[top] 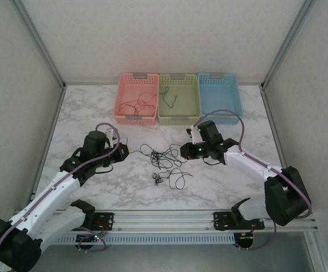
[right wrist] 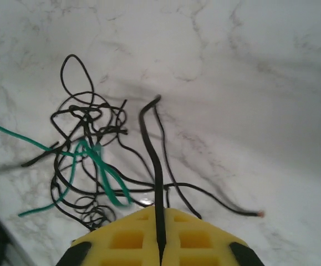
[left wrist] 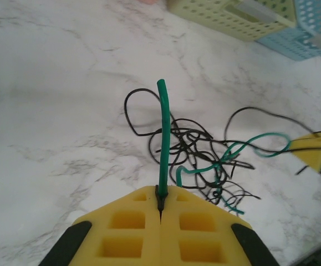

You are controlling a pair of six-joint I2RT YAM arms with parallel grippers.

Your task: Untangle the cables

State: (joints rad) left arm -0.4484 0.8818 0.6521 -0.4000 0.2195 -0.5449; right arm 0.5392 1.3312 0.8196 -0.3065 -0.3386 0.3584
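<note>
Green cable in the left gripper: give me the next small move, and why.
Probably draw the left gripper slowly away from the right gripper. The left is shut on the green cable, the right is shut on a black cable, and both strands seem to run into the same knot between them, so pulling apart should slide green free.

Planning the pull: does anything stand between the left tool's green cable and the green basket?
Yes: the green cable is threaded through the black tangle, short of the green basket; the right tool grips one black cable.
</note>
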